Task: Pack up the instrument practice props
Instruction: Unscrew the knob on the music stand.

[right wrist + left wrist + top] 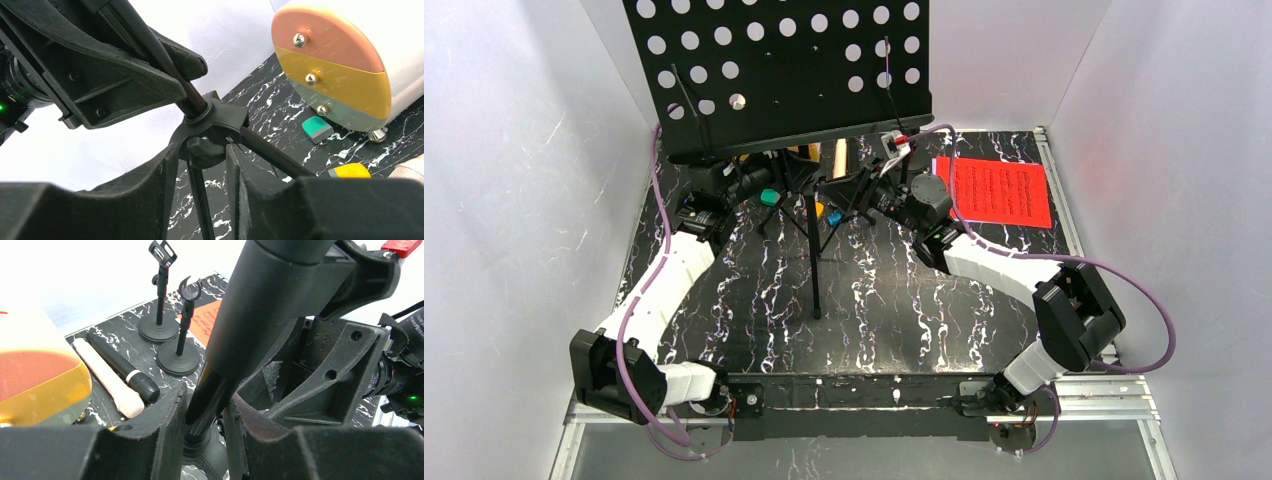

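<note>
Top external view: the black perforated music rack stands upright on the marbled surface on thin tripod legs. Apparently to steady it, the left tool pinches its smooth matte pole. The right tool straddles the knob on the moulded plastic hub, likely to loosen the legs; whether it grips yet, I cannot tell.

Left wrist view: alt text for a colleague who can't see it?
The left gripper is clamped on the music stand's black pole. Behind, a cream microphone and a black microphone lie side by side beside two upright mic holders.
</note>
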Available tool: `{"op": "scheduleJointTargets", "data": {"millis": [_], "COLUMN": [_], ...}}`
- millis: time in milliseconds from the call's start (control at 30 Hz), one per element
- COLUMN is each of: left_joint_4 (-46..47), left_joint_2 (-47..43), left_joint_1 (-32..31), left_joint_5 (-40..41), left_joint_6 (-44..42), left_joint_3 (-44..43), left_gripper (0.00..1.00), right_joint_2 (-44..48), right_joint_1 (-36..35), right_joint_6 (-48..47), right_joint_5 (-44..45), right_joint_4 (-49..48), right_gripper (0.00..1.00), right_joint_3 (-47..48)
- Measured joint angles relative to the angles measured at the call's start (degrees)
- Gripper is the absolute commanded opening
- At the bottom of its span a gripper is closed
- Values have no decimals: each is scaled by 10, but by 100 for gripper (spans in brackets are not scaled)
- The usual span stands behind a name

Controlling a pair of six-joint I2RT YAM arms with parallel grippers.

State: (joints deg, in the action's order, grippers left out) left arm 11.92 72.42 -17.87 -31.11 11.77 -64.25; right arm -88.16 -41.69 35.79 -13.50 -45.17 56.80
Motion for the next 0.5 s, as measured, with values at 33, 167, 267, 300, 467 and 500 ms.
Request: {"op": "scheduleJointTargets", "data": {"millis": [33, 167, 267, 300, 467, 500], "left_joint_4": [0, 0, 0, -1, -4, -4], "left_joint_2": [0, 0, 0, 0, 0, -1], "left_joint_1": [0, 0, 0, 0, 2, 3], "left_joint_5": [0, 0, 0, 0, 2, 2], "left_joint_6": [0, 0, 0, 0, 1, 2], "left_joint_3": [0, 0, 0, -1, -3, -3], "left_gripper": [0, 0, 0, 0, 0, 0], "right_joint_2": [-2, -5, -5, -5, -4, -5], "right_joint_1": [0, 1, 1, 2, 3, 3], "right_joint_6": [0, -1, -14, -22, -111, -137], "right_joint_5": [-2, -6, -11, -13, -34, -39], "right_joint_4": [0, 5, 14, 19, 48, 57], "right_gripper": [42, 34, 25, 22, 4, 2], "right_joint_3": [1, 1, 5, 9, 29, 35]}}
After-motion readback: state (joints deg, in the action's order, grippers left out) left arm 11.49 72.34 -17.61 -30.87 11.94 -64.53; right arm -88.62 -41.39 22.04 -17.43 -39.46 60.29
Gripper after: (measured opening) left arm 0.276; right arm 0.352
